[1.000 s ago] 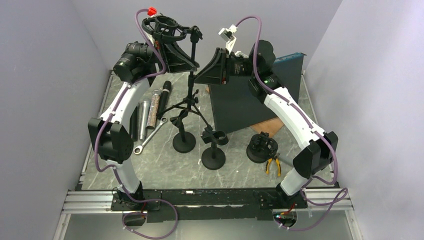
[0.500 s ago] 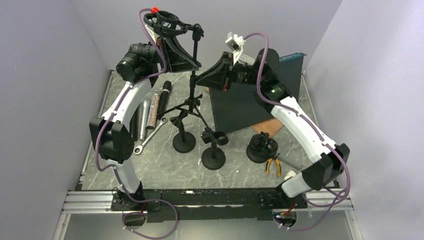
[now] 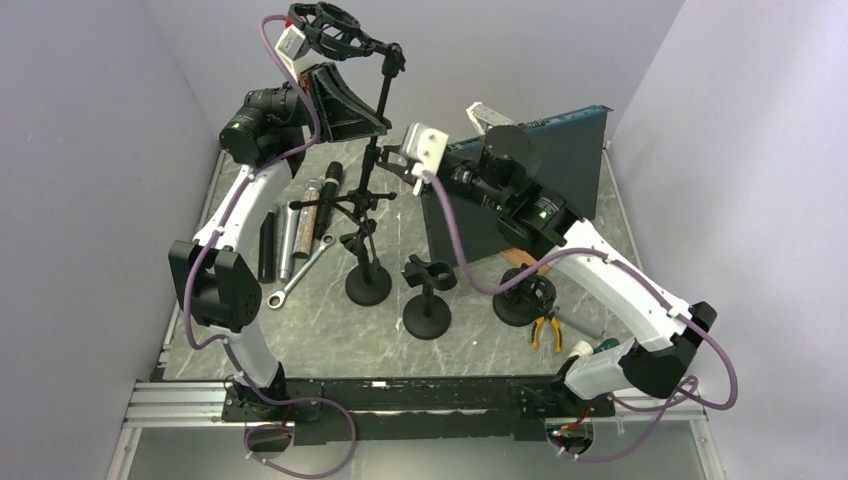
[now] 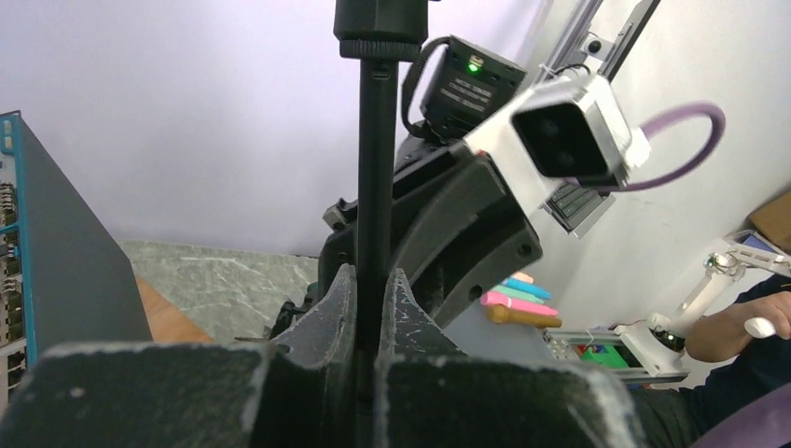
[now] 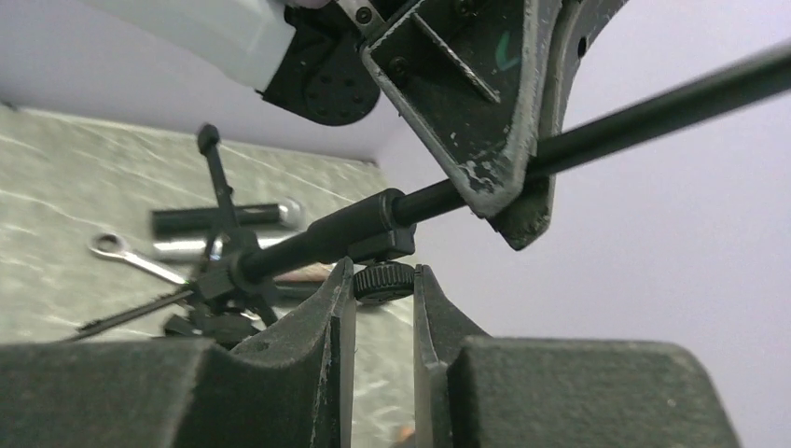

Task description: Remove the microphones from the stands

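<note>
Black stand [image 3: 386,108]: tripod type, rear-centre of table [image 3: 470,335]; pole [image 4: 376,168] leans a bit in top view, upper end toward the R.
Mount [image 3: 335,25]: ring-shaped shock mount at stand's top end, high over L arm. Can't tell if a mic sits in it.
Mics [image 3: 330,185]: a few lie side by side on table, just L of the tripod legs, well apart from both grippers.
L gripper [image 4: 371,280]: jaws closed tight on pole, upper section, below the top joint. In L wrist view the pole runs straight up from btwn the fingers.
R gripper [image 5: 383,280]: closed on a small ribbed knob [image 5: 384,283] just under the pole's collar; fingers touch it on both sides.
Grip order: L sits higher on the pole than R. The two are near each other; contact btwn them can't be told.
Wrench [image 3: 300,275]: flat on table, in front of mics.
Short stands [image 3: 427,315]: round bases, upright, in front of the tripod.
Pliers [image 3: 545,328]: yellow-handled, on table by R arm.
Box [image 3: 470,225]: dark, upright, behind R gripper.
</note>
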`<state>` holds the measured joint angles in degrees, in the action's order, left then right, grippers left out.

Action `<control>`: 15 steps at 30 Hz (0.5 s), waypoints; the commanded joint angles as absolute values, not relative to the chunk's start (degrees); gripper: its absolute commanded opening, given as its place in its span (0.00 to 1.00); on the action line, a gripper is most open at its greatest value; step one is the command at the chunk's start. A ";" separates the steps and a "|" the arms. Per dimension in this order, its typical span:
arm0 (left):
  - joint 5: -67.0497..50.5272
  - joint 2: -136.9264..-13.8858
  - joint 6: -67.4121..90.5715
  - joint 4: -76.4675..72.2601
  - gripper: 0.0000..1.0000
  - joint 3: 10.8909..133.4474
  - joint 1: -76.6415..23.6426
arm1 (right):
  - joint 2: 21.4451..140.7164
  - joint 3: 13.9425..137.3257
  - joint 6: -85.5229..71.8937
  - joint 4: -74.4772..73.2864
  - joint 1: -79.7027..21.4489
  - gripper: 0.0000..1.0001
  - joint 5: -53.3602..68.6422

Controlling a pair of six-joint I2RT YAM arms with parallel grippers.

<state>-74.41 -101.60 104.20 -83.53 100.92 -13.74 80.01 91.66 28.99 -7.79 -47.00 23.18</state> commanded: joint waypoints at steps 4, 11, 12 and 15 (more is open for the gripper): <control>-70.59 -99.80 103.84 -81.48 0.00 101.41 -15.28 | 80.10 91.26 57.61 -3.58 -58.91 0.00 1.62; -72.32 -98.90 97.43 -76.04 0.00 101.04 -15.22 | 80.37 82.66 68.25 11.55 -64.70 0.24 -15.52; -72.32 -98.87 96.42 -75.19 0.00 100.83 -15.09 | 79.73 81.72 66.14 12.73 -64.58 0.36 -15.12; -72.42 -99.34 94.88 -73.45 0.00 101.45 -14.48 | 76.51 79.36 58.16 12.76 -62.46 0.61 -12.35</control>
